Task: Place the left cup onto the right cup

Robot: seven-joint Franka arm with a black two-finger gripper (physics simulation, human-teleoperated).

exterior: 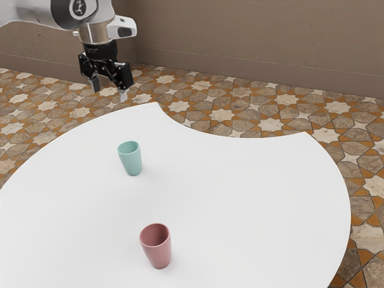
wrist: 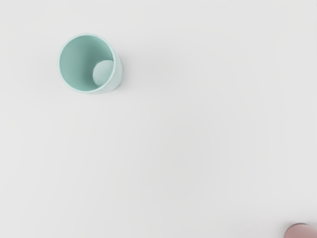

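A teal cup [exterior: 130,158] stands upright on the white table [exterior: 240,198], toward the exterior view's left. A pink cup [exterior: 156,245] stands upright nearer the front edge. My black gripper [exterior: 108,91] hangs high above the table's far left edge, well above and behind the teal cup, open with nothing between its fingers. From the wrist view I look straight down into the teal cup [wrist: 89,63]; a sliver of the pink cup [wrist: 300,231] shows at the corner.
The round white table has a curved cut-out at its far edge [exterior: 198,129]. Patterned tile floor [exterior: 270,108] surrounds it, with a brown wall behind. The table's right half holds nothing but bare surface.
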